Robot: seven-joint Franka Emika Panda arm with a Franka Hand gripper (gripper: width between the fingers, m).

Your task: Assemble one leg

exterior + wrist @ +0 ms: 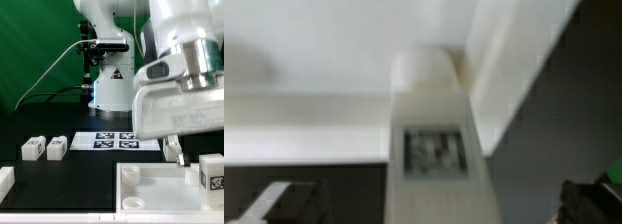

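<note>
In the wrist view a white leg (441, 130) with a black-and-white tag on its face stands upright against the white tray-like part (313, 120). It lies between my gripper's (438, 208) two dark fingertips (278, 205), with a wide gap on each side. The gripper is open and holds nothing. In the exterior view the gripper (190, 156) hangs low over the tray-like part (150, 185) at the exterior view's right. A tagged leg (212, 172) stands just beside it.
Two more legs (32, 149) (57, 148) lie on the black table at the exterior view's left, and another white piece (5, 181) sits at the left edge. The marker board (118, 140) lies behind the tray-like part.
</note>
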